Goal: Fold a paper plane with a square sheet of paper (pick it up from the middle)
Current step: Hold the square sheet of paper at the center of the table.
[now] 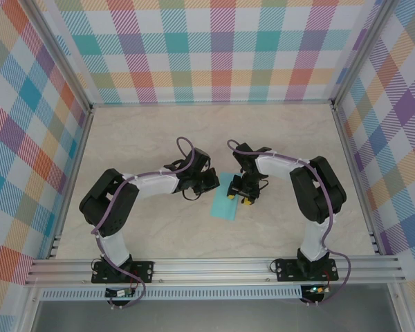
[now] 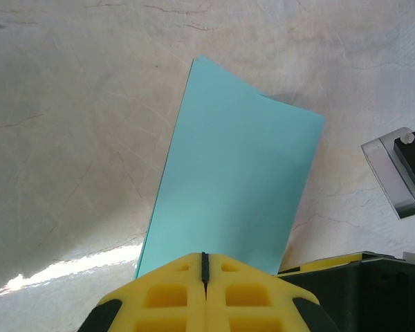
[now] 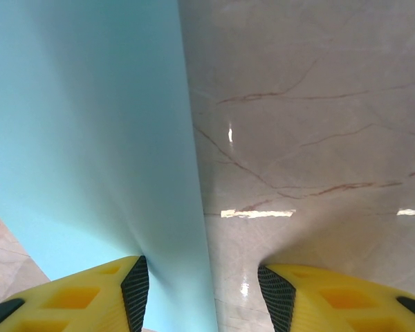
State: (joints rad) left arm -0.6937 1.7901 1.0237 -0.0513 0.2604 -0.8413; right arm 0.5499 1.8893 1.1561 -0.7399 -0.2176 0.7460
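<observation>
The turquoise sheet of paper [image 1: 223,202] lies on the table as a long narrow rectangle, flat apart from a slightly lifted far corner [image 2: 242,180]. My left gripper [image 1: 211,181] is at its upper left edge. In the left wrist view its yellow fingers [image 2: 205,257] are shut tight at the paper's near edge, and whether paper is pinched between them I cannot tell. My right gripper [image 1: 244,196] stands over the paper's right side. It is open [image 3: 203,290], astride the paper's long edge [image 3: 90,138], with one fingertip [image 3: 135,290] on the paper and the other over bare table.
The beige marbled table [image 1: 159,131] is boxed in by plaid walls [image 1: 28,138] on three sides. An aluminium rail [image 1: 214,266] runs along the near edge. Part of the right arm [image 2: 401,173] shows close beside the left gripper.
</observation>
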